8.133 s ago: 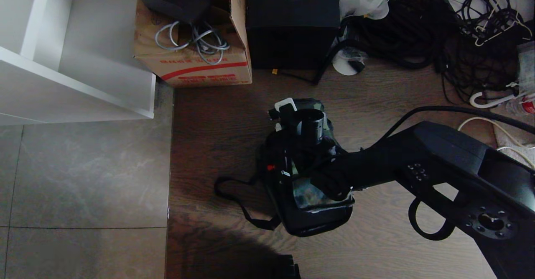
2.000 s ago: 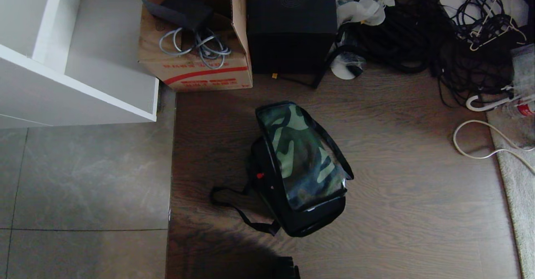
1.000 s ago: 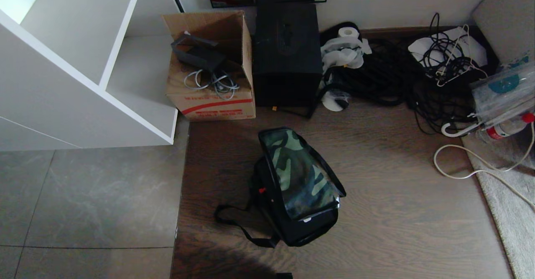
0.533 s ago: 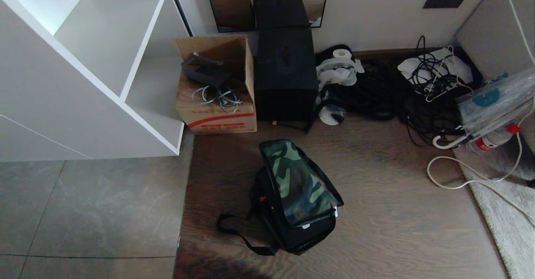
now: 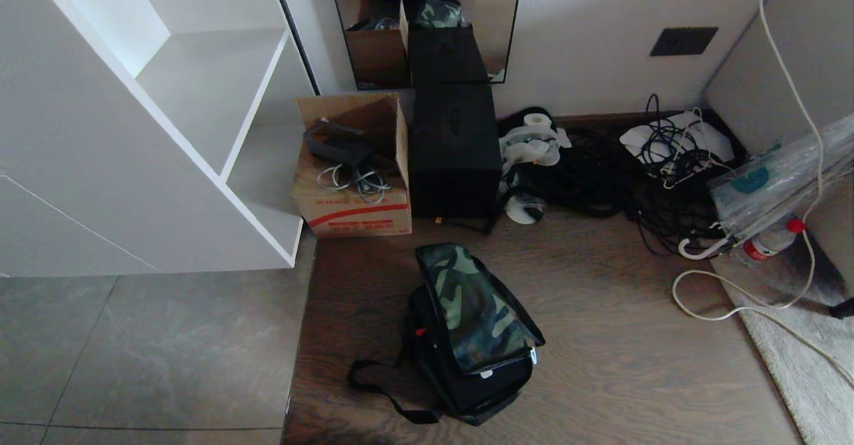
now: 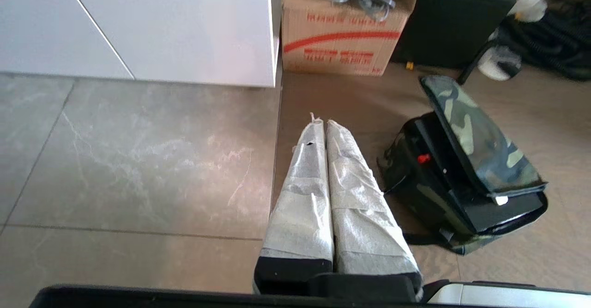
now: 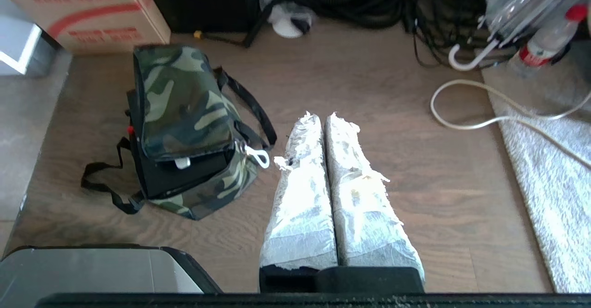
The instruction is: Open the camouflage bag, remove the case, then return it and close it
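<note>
1. On the left side of the room, a white shelf unit [image 5: 167,138] stands open-fronted on grey floor tiles [image 5: 133,351]; wood floor [image 5: 634,365] to its right.
2. Against the back wall, a mirror [image 5: 427,25], w/ a tall plain black box [image 5: 455,148] standing below it.
3. Just left of the black box, touching it: brown cardboard box [image 5: 353,165], grey cables and a dark item inside.
4. Right of the black box, a tangle of black cables [image 5: 620,178]; further right a pale rug [image 5: 800,338] w/ a white cord [image 5: 707,305] looping beside it.
5. Camouflage bag [image 5: 474,338] sits on the wood floor in front of the boxes, only a small gap between; camo lid down over it, front edge not fully sealed, black strap trailing left.
6. Left tool [image 6: 320,123]: white-wrapped fingers pressed together, holds nothing, over the floor beside the bag.
7. Right tool [image 7: 319,116]: fingers pressed together, empty, raised well away from the bag's white zip pull [image 7: 258,156].
</note>
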### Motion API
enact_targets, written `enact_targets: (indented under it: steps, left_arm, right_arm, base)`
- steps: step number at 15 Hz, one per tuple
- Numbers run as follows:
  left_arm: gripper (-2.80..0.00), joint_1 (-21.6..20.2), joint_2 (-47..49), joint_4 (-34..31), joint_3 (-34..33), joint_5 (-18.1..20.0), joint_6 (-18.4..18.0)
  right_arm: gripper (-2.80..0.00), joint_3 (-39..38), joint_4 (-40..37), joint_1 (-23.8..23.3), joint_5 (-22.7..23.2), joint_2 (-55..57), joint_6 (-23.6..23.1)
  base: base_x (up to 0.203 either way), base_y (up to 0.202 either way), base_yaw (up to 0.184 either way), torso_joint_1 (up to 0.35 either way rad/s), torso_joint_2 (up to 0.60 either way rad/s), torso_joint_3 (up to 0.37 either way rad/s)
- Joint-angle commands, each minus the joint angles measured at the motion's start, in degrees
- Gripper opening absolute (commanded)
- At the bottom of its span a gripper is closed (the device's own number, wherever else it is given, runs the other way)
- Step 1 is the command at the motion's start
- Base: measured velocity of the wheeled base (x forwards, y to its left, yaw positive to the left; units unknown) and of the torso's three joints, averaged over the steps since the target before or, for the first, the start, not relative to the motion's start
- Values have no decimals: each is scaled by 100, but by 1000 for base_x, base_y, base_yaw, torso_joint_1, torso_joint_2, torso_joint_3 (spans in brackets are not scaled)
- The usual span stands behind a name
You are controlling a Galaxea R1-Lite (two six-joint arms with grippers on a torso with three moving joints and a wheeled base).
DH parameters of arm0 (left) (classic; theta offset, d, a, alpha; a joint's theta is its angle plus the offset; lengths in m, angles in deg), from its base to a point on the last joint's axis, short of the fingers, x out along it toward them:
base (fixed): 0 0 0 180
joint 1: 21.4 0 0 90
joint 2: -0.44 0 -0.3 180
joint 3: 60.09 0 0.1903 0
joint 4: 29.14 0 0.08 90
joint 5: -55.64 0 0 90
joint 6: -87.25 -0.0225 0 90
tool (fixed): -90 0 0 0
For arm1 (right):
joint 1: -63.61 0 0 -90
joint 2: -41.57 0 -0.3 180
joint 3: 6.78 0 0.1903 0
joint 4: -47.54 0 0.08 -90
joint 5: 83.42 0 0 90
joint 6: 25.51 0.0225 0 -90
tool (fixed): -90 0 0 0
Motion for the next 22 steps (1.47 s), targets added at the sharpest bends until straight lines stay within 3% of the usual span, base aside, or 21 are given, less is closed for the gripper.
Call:
enact_targets:
  steps: [1,22]
  left_arm:
    - [-280,0,7,4,-44,-4,5]
    - [-280,0,7,4,-44,-4,5]
  right_arm:
    - [-280,-9,2,0,2,16,0]
    - [-280,-9,11,8,2,16,9]
  base:
    - [0,0,0,-2,6,203]
    - [0,0,0,3,2,201]
